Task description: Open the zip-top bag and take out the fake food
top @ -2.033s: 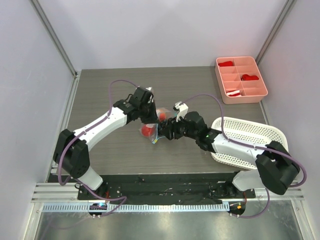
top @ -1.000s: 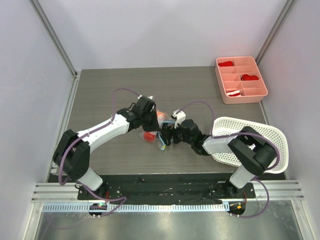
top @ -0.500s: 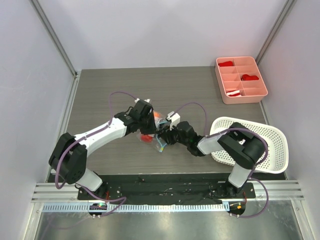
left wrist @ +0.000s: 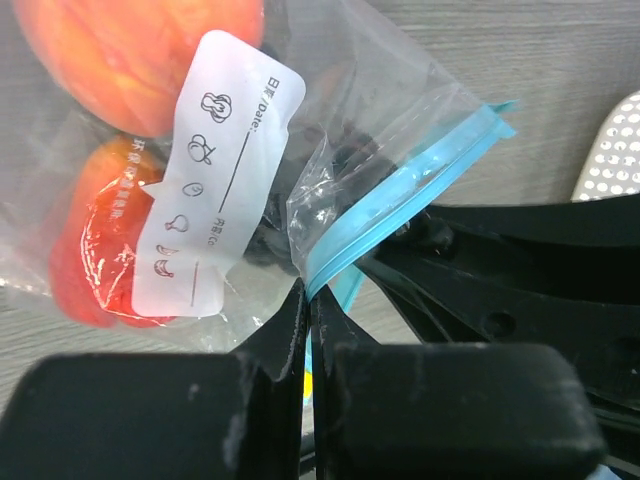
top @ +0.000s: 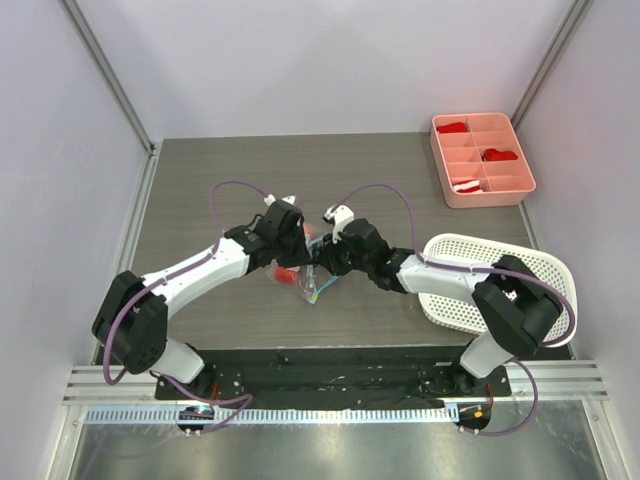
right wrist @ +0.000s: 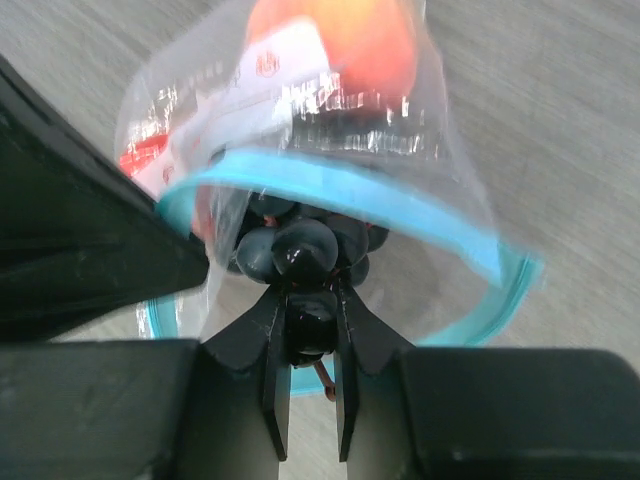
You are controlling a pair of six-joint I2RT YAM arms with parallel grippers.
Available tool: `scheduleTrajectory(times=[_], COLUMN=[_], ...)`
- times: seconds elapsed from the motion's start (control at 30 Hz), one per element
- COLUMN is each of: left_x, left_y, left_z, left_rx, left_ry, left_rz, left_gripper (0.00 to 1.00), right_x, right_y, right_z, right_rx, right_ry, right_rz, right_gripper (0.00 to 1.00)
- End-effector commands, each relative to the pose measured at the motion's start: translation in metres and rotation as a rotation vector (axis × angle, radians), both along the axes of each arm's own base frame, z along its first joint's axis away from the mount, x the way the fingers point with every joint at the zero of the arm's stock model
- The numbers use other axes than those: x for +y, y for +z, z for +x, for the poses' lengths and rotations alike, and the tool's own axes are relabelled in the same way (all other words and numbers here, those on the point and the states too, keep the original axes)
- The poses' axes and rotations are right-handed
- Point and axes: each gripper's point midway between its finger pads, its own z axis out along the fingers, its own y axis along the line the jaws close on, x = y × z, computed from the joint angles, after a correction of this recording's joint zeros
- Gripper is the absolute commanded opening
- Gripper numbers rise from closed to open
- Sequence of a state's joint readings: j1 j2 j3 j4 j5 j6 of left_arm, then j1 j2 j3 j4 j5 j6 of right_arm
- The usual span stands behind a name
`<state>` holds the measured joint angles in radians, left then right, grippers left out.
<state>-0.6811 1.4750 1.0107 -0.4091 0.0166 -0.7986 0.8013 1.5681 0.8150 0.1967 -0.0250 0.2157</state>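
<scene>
**Left of the basket (top: pixel 500 270), both arms met at the bag (top: pixel 305 280)**

Left of the white basket, over the middle of the grey table (top: pixel 230 180), your two arms came together from either side of the small clear bag. Whether the bag rested on the table or hung just above it could not be told from overhead.

Your left gripper (left wrist: pixel 308 290), on the bag's side away from the basket, was clenched. Its fingers pinched the plastic right at the teal zip strip (left wrist: pixel 400 200), beside the white printed label (left wrist: pixel 215 170).

Your right gripper (right wrist: pixel 308 300) reached in from the basket side. The zip strip stood open around it in a wide loop. Its fingers were closed narrowly on one berry of the black berry cluster (right wrist: pixel 300 250), which sat in the bag's mouth inside that loop.

Deeper in the bag, on the side away from the basket, lay the orange-peach fruit (left wrist: pixel 140 50) and the red piece (left wrist: pixel 95 250), both pressed against the crinkled plastic.

Behind the basket, toward the table's far edge, stood the pink divided tray (top: pixel 482 158), well apart from the bag.
</scene>
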Motion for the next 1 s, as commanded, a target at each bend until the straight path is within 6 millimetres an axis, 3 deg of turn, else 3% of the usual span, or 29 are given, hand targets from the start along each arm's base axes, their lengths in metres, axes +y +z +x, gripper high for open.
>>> scheduleTrajectory(times=[0.0, 0.03, 0.13, 0.23, 0.37, 0.47, 0.7, 0.8, 0.87, 0.93, 0.97], left_x=[0.012, 0.015, 0.024, 0.031, 0.029, 0.024, 0.017, 0.014, 0.013, 0.011, 0.011], left_y=[0.017, 0.021, 0.032, 0.034, 0.032, 0.032, 0.036, 0.036, 0.036, 0.038, 0.04], left_z=[0.009, 0.012, 0.018, 0.02, 0.022, 0.022, 0.023, 0.023, 0.023, 0.022, 0.022], left_rx=[-0.086, -0.106, -0.15, -0.158, -0.154, -0.146, -0.144, -0.142, -0.139, -0.14, -0.145], left_ry=[0.023, 0.038, 0.064, 0.084, 0.08, 0.067, 0.053, 0.043, 0.039, 0.028, 0.028], left_rz=[0.042, 0.056, 0.083, 0.106, 0.095, 0.074, 0.051, 0.04, 0.039, 0.03, 0.026], left_gripper=[0.0, 0.0, 0.0, 0.0, 0.0, 0.0, 0.0, 0.0, 0.0, 0.0, 0.0], right_x=[0.001, -0.008, -0.02, -0.033, -0.04, -0.04, -0.077, -0.102, -0.134, -0.169, -0.198], right_y=[0.024, 0.016, 0.017, 0.03, 0.057, 0.087, 0.14, 0.164, 0.179, 0.174, 0.178], right_z=[-0.016, -0.024, -0.033, -0.041, -0.045, -0.044, -0.035, -0.04, -0.035, -0.036, -0.037], right_rx=[0.079, 0.123, 0.145, 0.122, 0.077, 0.034, -0.087, -0.123, -0.173, -0.163, -0.217], right_ry=[0.019, 0.014, 0.004, -0.019, -0.05, -0.075, -0.254, -0.343, -0.493, -0.67, -0.785], right_rz=[0.009, -0.038, -0.066, -0.048, 0.028, 0.105, 0.173, 0.207, 0.217, 0.194, 0.202], right_gripper=[0.09, 0.09, 0.08, 0.08, 0.09, 0.09, 0.09, 0.09, 0.07, 0.04, 0.03])
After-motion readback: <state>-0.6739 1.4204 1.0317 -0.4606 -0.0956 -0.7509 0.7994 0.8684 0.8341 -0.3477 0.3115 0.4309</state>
